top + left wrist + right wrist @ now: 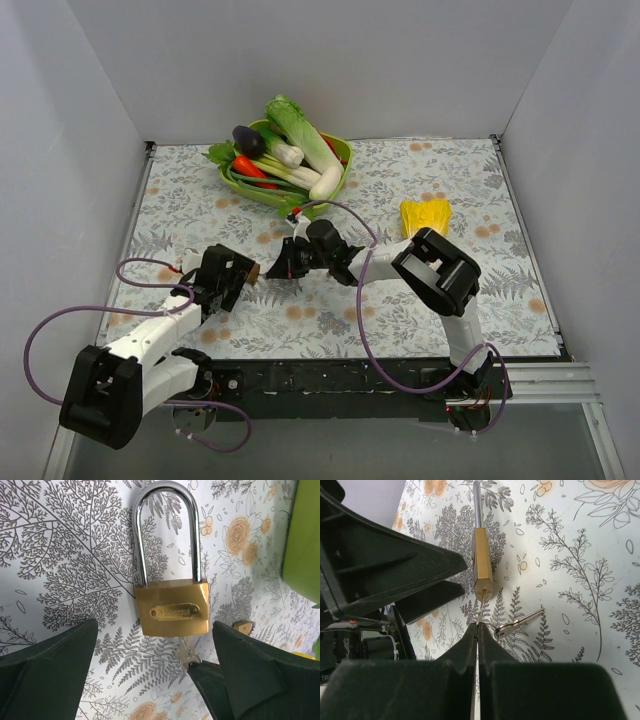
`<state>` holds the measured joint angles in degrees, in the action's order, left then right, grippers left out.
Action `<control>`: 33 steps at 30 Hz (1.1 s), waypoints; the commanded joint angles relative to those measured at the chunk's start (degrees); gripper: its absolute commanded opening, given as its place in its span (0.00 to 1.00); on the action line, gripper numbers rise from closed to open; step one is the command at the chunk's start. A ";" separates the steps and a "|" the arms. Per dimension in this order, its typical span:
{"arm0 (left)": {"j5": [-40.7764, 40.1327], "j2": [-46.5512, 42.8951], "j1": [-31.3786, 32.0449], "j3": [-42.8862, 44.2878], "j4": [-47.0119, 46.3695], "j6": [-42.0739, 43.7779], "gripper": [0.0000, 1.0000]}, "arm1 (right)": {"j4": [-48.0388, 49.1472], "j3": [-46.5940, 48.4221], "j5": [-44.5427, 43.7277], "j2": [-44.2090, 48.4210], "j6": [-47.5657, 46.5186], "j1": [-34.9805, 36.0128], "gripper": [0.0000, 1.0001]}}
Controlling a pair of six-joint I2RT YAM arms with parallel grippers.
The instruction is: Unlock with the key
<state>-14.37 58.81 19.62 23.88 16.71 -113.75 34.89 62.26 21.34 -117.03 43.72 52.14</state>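
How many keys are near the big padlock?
2. One key is pinched by the right end effector at the padlock; the second key lies beside it. More may be hidden.

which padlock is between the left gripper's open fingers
The larger padlock with the long silver shackle; the small padlock sits off to one side, partly hidden.

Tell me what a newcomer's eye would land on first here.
A brass padlock with a long silver shackle fills the left wrist view, between the fingers of the open left gripper. At its base, the right gripper is shut on the thin grey metal key. Far back on the table sits a bright green bowl heaped with vegetables.
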 commanded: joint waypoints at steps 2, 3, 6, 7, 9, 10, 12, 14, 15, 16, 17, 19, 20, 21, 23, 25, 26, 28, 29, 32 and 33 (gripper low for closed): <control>-0.92 1.84 -0.28 -1.99 -4.93 0.90 0.97 | 5.54 -0.47 0.28 4.09 0.92 1.12 0.01; -0.75 2.19 -0.19 -2.17 -5.80 0.82 0.97 | 5.62 -0.47 0.19 4.09 1.01 1.38 0.01; -0.40 2.80 -0.19 -3.04 -8.26 1.34 0.94 | 5.71 -0.56 -0.07 4.09 1.01 1.65 0.01; -0.39 2.72 -0.19 -3.22 -8.97 1.78 0.92 | 5.71 -0.56 -0.07 4.09 1.10 1.65 0.01; -0.04 2.89 -0.19 -3.40 -9.68 1.78 0.89 | 5.71 -0.65 -0.07 4.09 1.10 1.74 0.01; 0.13 3.24 -0.19 -3.31 -9.77 1.78 0.88 | 5.71 -0.65 -0.16 4.18 1.10 1.82 0.01; 0.57 3.42 -0.19 -3.49 -9.42 1.34 0.85 | 5.71 -0.56 -0.25 4.18 1.10 1.83 0.01; 0.92 3.94 -0.19 -4.28 -9.50 0.47 0.84 | 5.71 -0.39 -0.25 4.18 1.19 1.91 0.01; 1.18 4.21 -0.19 -4.71 -10.02 0.12 0.83 | 5.71 -0.30 -0.25 4.18 1.19 2.00 0.01; 1.19 4.39 -0.19 -5.59 -10.29 -0.24 0.83 | 5.71 -0.30 -0.16 4.27 1.19 2.00 0.01; 1.27 4.56 -0.19 -6.12 -10.73 -0.59 0.81 | 5.71 -0.30 -0.16 4.27 1.19 2.09 0.01; 1.19 4.56 -0.19 -7.52 -11.52 -1.29 0.80 | 5.62 -0.38 -0.34 4.53 1.27 2.09 0.01; 1.19 4.56 -0.28 -7.79 -11.87 -1.38 0.80 | 5.71 -0.47 -0.34 4.71 1.28 2.00 0.01; 1.10 4.56 -0.19 -8.06 -12.57 -1.47 0.79 | 5.71 -0.47 -0.25 4.62 1.36 2.17 0.01; 1.01 4.56 -0.19 -8.67 -13.10 -1.38 0.78 | 5.62 -0.47 -0.25 4.62 1.45 2.18 0.01; 1.01 4.56 -0.28 -9.02 -13.81 -1.03 0.77 | 5.36 -0.39 -0.34 4.36 1.45 2.26 0.01; 1.01 4.39 -0.19 -9.20 -14.42 -0.86 0.77 | 5.36 -0.38 -0.34 4.27 1.54 2.26 0.01; 0.92 3.95 -0.28 -9.46 -14.77 -0.42 0.75 | 5.45 -0.47 -0.25 3.83 1.63 2.44 0.01; 0.84 3.95 -0.19 -9.64 -15.04 -0.24 0.75 | 5.53 -0.65 -0.25 3.74 1.71 2.44 0.01; 0.83 3.95 -0.19 -10.43 -16.35 0.46 0.70 | 5.88 -0.82 -0.42 3.48 2.24 2.62 0.01; 1.27 4.03 -0.19 -11.04 -16.45 0.55 0.68 | 5.89 -0.74 -0.43 3.48 2.15 2.62 0.01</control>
<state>-13.50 61.93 19.55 16.05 -3.55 -114.80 35.94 61.95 20.64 -115.90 45.04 53.80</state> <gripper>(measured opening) 0.706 0.020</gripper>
